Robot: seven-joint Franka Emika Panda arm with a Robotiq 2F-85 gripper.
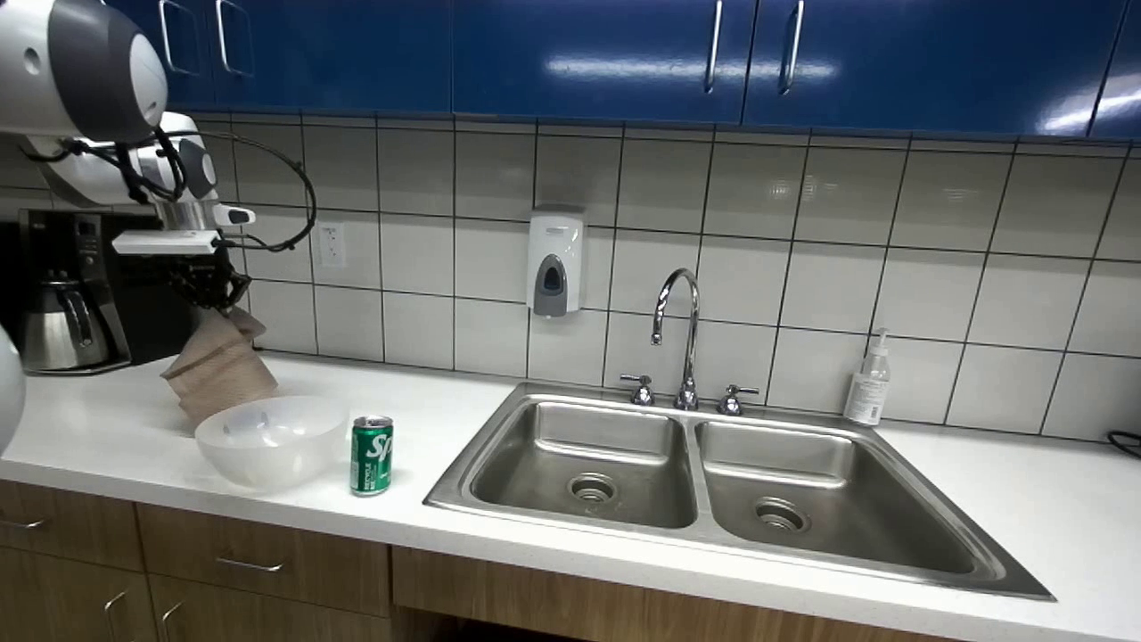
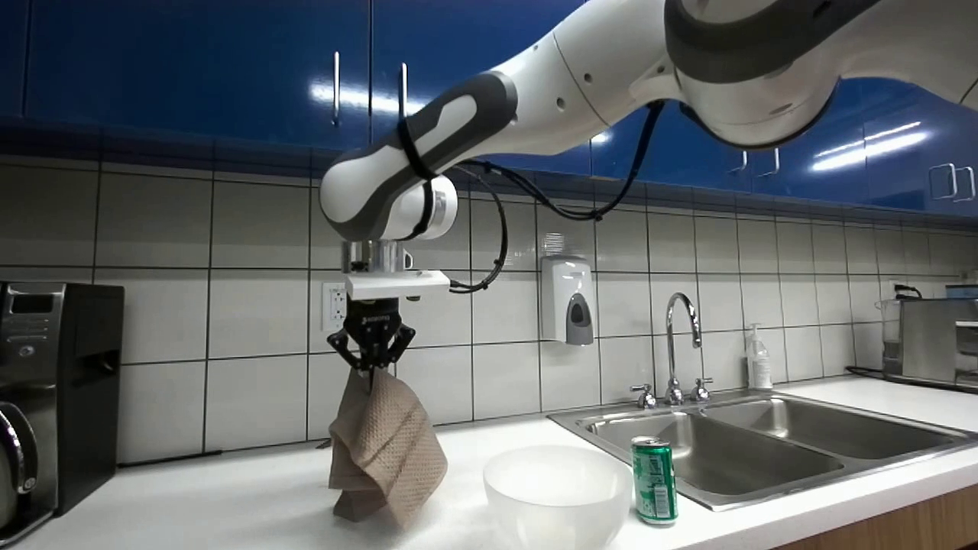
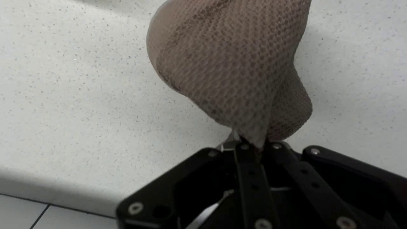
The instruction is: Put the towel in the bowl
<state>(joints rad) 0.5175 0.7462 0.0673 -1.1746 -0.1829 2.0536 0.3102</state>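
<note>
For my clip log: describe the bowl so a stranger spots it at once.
Find the metal double sink in the white countertop. In both exterior views, the bowl sits between the green soda can beside that sink and the brown towel held by the tool. Unlike can and towel, it is wide-mouthed and frosted white.

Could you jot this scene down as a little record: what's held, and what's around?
Held item: brown textured towel, hanging
Holder: black two-fingered gripper, closed on the towel's top
Destination: round translucent white bowl, on the speckled white counter; no towel inside yet
Beside bowl: green cylindrical drink can, upright
Nearby: stainless-steel double-basin sink
Towel touching counter: cannot tell
</note>
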